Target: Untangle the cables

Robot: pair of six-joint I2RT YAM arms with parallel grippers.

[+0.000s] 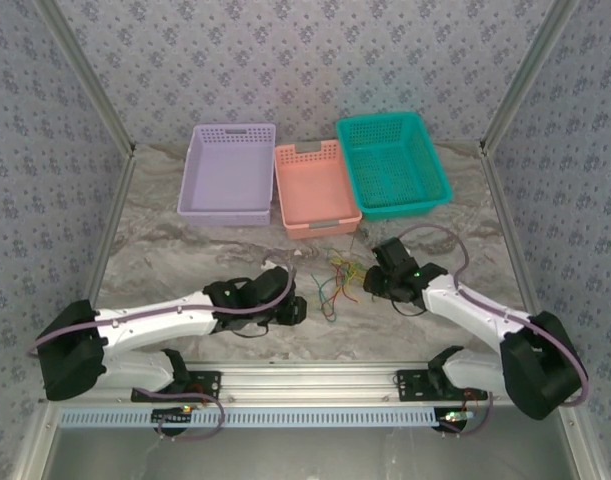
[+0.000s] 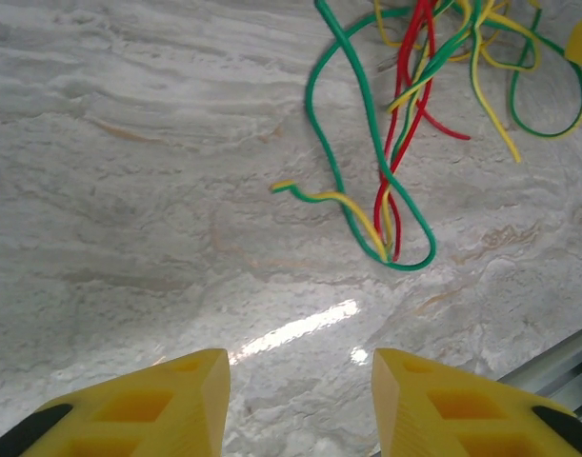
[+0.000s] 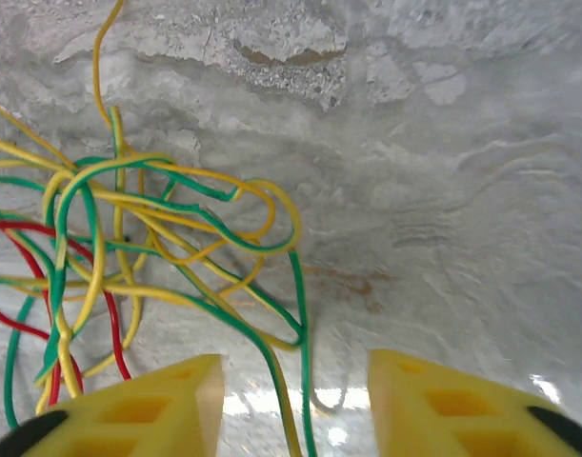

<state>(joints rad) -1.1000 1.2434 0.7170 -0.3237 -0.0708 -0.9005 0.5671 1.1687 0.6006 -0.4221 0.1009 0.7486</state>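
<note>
The cables (image 1: 337, 282) lie in a tangle of thin yellow, green and red wires on the marble table, between my two grippers. My left gripper (image 1: 299, 308) sits just left of the tangle. In the left wrist view its yellow fingers (image 2: 200, 395) stand apart over bare table, the gripper (image 2: 300, 395) is open, and the cables (image 2: 395, 152) lie ahead to the upper right. My right gripper (image 1: 371, 281) is at the tangle's right edge. It (image 3: 295, 405) is open, and two strands of the cables (image 3: 129, 248), one green and one yellow-green, run between its fingers without being pinched.
Three baskets stand in a row at the back: a purple one (image 1: 228, 172), a salmon one (image 1: 315, 190) and a teal one (image 1: 393, 163). The metal rail (image 1: 315, 380) holding the arm bases runs along the near edge.
</note>
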